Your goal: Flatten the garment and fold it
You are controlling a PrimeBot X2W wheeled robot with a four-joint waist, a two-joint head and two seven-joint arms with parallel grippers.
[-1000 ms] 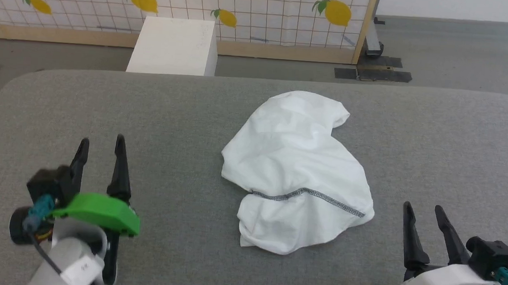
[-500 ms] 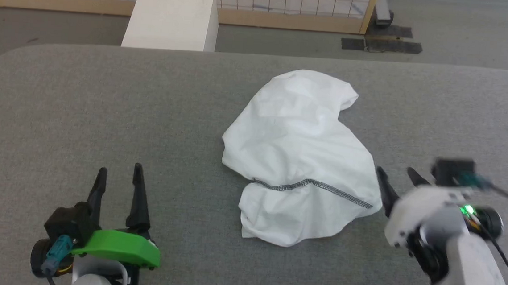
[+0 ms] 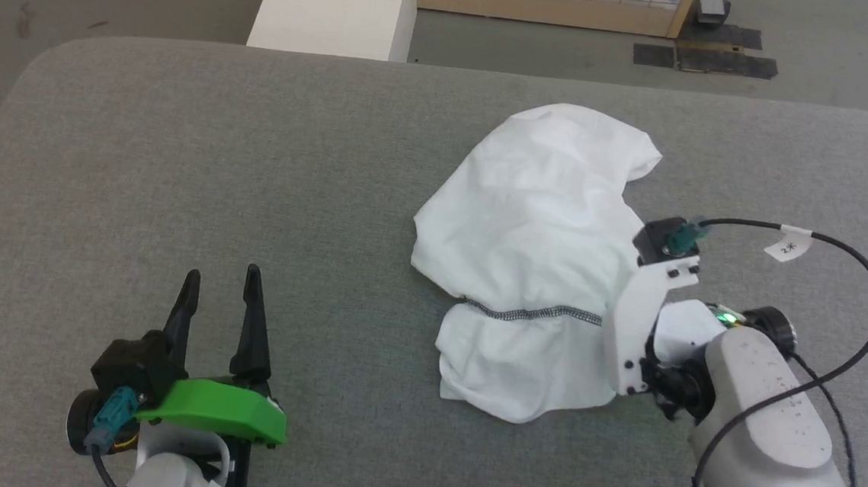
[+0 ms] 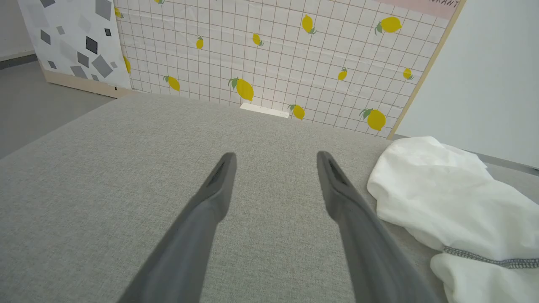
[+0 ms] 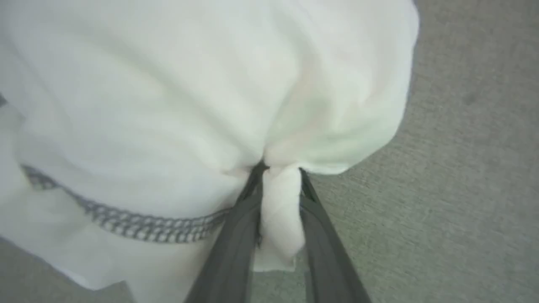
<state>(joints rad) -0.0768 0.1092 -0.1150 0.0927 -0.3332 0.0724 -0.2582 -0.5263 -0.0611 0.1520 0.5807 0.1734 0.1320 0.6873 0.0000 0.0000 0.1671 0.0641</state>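
The garment (image 3: 534, 235) is a crumpled white shirt with a dark zigzag seam (image 3: 532, 313), heaped on the grey table right of centre. My right arm's wrist (image 3: 650, 320) hangs over its right edge and hides the fingers there. In the right wrist view my right gripper (image 5: 280, 168) is shut on a bunched fold of the garment (image 5: 168, 105), with white cloth squeezed between the two fingers. At the lower left my left gripper (image 3: 221, 278) is open and holds nothing, well apart from the cloth. In the left wrist view the left gripper (image 4: 274, 156) is spread over bare table, the garment (image 4: 454, 189) to its right.
The grey padded table (image 3: 181, 142) has rounded far corners. A rigid white box (image 3: 336, 7) stands on the floor just past its far edge. A lemon-print partition (image 4: 273, 50) runs behind it. The right arm's black cable (image 3: 860, 266) loops above the table at the right.
My right arm has swung in from the lower right to the garment's right edge and its jaws have closed on a fold. The head camera has tilted down. The left gripper stays open.
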